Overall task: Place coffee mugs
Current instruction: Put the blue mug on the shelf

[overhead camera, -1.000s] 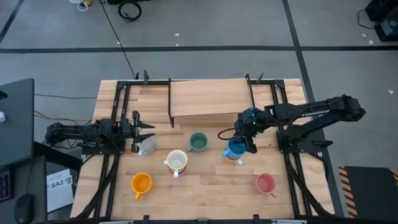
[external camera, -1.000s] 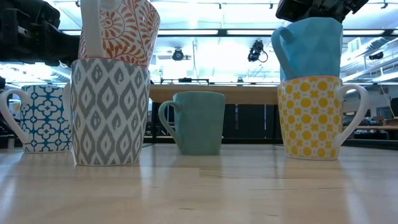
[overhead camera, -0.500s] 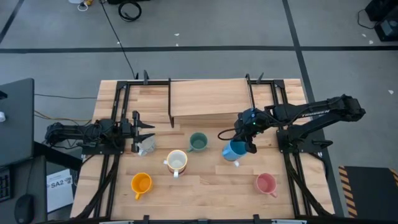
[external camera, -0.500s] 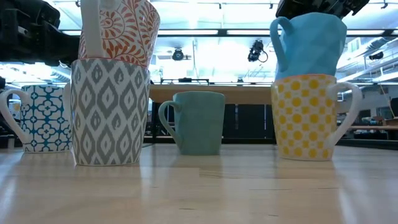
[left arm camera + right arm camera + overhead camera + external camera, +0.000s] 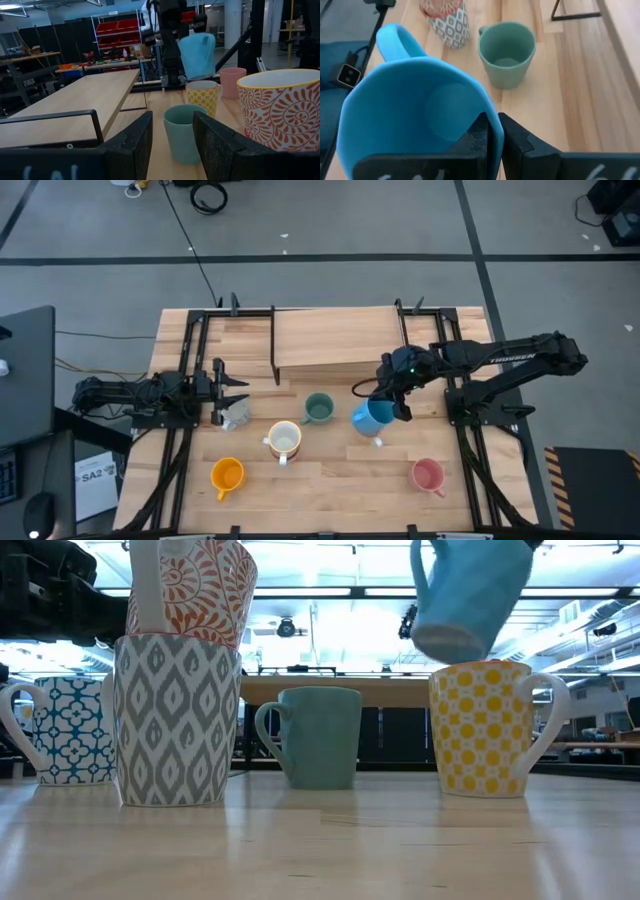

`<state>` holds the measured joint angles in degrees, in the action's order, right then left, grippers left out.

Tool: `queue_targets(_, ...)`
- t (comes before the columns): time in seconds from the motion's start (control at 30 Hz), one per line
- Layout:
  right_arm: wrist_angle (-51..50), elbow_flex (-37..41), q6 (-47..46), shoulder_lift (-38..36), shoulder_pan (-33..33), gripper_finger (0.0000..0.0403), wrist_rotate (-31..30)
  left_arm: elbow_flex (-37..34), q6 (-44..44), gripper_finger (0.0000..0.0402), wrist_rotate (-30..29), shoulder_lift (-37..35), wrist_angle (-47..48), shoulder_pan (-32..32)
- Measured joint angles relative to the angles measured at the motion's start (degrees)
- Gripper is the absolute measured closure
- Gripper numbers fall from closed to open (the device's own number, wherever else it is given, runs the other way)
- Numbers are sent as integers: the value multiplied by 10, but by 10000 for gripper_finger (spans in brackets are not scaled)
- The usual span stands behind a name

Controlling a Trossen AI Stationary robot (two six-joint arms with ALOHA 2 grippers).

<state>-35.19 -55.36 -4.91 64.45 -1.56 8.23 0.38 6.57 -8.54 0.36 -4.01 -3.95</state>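
My right gripper (image 5: 396, 402) is shut on the bright blue mug (image 5: 371, 417), which hangs tilted above a yellow-patterned mug (image 5: 484, 729); the blue mug (image 5: 466, 592) is clear of its rim. The green mug (image 5: 318, 408) stands to their left. A cream mug (image 5: 284, 440), an orange mug (image 5: 227, 475) and a pink mug (image 5: 428, 474) stand nearer the near edge. My left gripper (image 5: 172, 145) is open beside a blue-patterned white mug; a grey-patterned mug (image 5: 176, 720) has an orange-patterned mug (image 5: 196, 585) stacked inside it. My right gripper holds the blue mug by its rim wall (image 5: 489, 111), opposite the handle (image 5: 395, 39). One finger (image 5: 478, 134) is inside the mug and the other (image 5: 514, 142) outside. The mug is lifted clear and tilted, its base (image 5: 450, 640) just above the yellow-patterned mug.
A raised wooden shelf (image 5: 335, 340) with black metal frames stands at the table's far side. A blue-patterned white mug (image 5: 70, 730) shows at the left in the low view. Bare wood (image 5: 340, 480) lies between the orange and pink mugs.
My right gripper has risen and moved a little toward the table's left, now shut. The blue mug has come up out of the yellow-patterned mug and tipped over at a slant. The yellow-patterned mug has slid slightly leftward.
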Motion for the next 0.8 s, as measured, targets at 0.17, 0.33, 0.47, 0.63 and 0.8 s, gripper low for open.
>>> queue_targets(0.17, -46, -73, 18, 0, 13, 370, -14, 0, 0, 253, 0, 0, 0, 0)
queue_targets(0.33, -113, -164, 75, 0, 45, 370, -53, 0, 0, 253, 0, 0, 0, 0)
queue_targets(0.47, -160, -231, 126, 0, 85, 370, -72, 0, 0, 253, 0, 0, 0, 0)
queue_targets(0.63, -176, -297, 199, 0, 152, 370, -86, 0, 0, 253, 0, 0, 0, 0)
queue_targets(0.8, -172, -341, 257, 12, 234, 370, -104, 0, 0, 253, 0, 0, 0, 0)
